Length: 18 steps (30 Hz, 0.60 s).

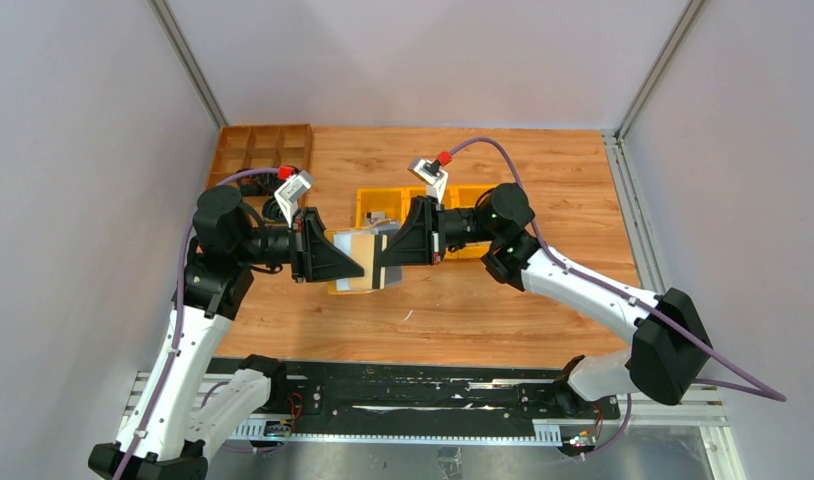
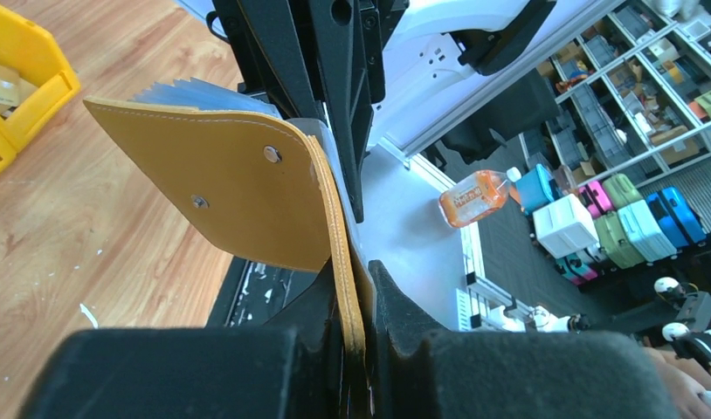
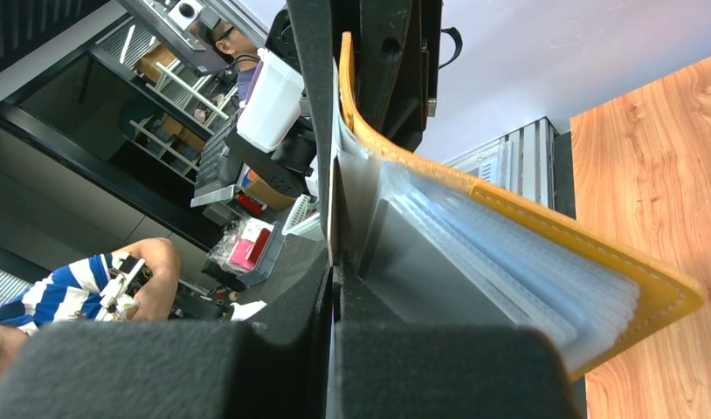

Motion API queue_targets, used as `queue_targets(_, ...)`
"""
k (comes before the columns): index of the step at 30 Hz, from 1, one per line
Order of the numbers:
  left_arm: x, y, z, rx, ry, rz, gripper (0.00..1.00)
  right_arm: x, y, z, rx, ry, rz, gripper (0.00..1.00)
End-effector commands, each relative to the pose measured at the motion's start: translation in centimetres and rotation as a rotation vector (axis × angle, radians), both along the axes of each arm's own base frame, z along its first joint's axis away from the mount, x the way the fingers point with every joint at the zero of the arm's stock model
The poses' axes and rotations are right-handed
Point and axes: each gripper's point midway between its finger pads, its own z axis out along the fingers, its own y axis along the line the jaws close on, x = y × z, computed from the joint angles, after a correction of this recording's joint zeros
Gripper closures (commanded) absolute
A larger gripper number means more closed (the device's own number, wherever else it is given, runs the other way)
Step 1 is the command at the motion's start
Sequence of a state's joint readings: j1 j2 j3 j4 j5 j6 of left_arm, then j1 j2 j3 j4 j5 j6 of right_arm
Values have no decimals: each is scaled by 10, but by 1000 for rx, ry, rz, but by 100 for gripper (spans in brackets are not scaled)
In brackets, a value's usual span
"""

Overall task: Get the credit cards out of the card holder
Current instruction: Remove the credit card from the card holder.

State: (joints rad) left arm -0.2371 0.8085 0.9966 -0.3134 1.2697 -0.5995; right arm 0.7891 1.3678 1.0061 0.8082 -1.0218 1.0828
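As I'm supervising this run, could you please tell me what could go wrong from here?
The left claw pinches only the thin cover edge of the card holder, so a pull could slip it free. The right claw seems to grip a grey card beside clear sleeves; it might drag those instead.

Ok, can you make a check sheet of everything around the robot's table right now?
Surface: wooden table, with one small white scrap on it.
Job's things: card holder held up between the two arms, open, its clear sleeves fanned out. No credit cards lie out, and any inside cannot be told.
Clutter: yellow bins and a brown divided tray at the far side.
Grippers: left gripper is shut on the holder's yellow cover. Right gripper is shut on a thin sheet of its inside.
Cables: a purple cable along each arm.
Surroundings: grey walls. Beyond them, an orange bottle and a person in a striped sleeve.
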Motion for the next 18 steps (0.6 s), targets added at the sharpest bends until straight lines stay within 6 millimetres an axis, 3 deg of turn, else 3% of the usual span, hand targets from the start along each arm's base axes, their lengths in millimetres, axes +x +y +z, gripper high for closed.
queue_targets(1, -13, 2, 24, -38, -99, -42, 90, -6, -14, 5, 35, -42, 3, 100)
queue_targets(11, -4, 1, 26, -39, -114, 5, 100, -8, -22, 9, 44, -44, 6, 100)
queue_targets(18, 22, 13, 6, 142, -264, 163, 100, 18, -54, 10, 23, 5, -70, 100)
